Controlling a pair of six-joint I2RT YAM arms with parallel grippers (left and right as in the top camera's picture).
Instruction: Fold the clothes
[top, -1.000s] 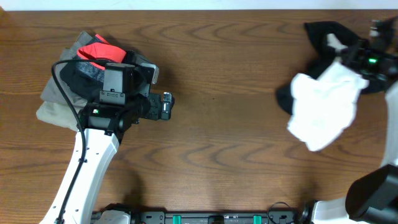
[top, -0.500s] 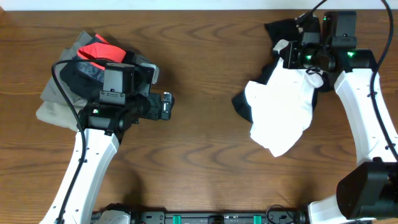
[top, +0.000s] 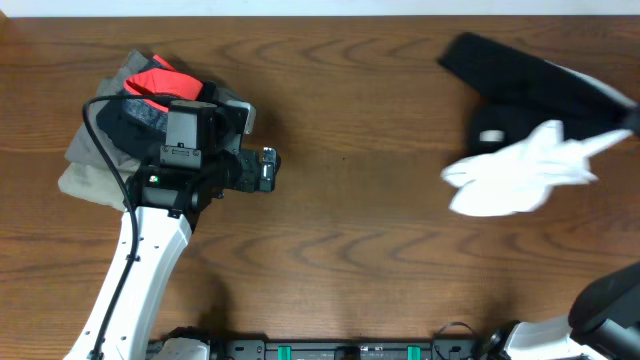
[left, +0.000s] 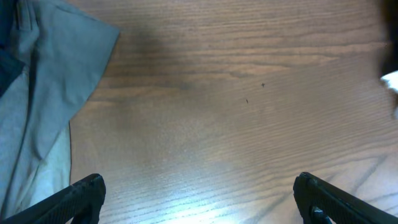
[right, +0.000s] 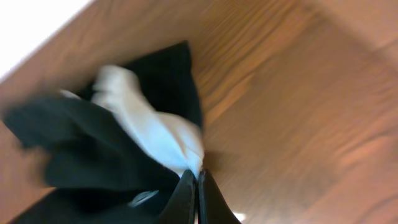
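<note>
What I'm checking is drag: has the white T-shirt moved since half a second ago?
Yes: the white T-shirt shifted right, farther from the unmoved left tool.

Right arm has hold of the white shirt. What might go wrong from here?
1. The right tool is shut where the white shirt and black garment meet, so it may drag both.
2. The shirt lies bunched, not flat; folding now would likely trap creases.
3. The left tool hangs open by the pile of clothes, far from the shirt, so nothing helps spread it.

The brown wooden table (top: 360, 250) and crumpled white garment (top: 505, 185) are seen from overhead and closely from the right wrist, the left faced toward three o'clock.
</note>
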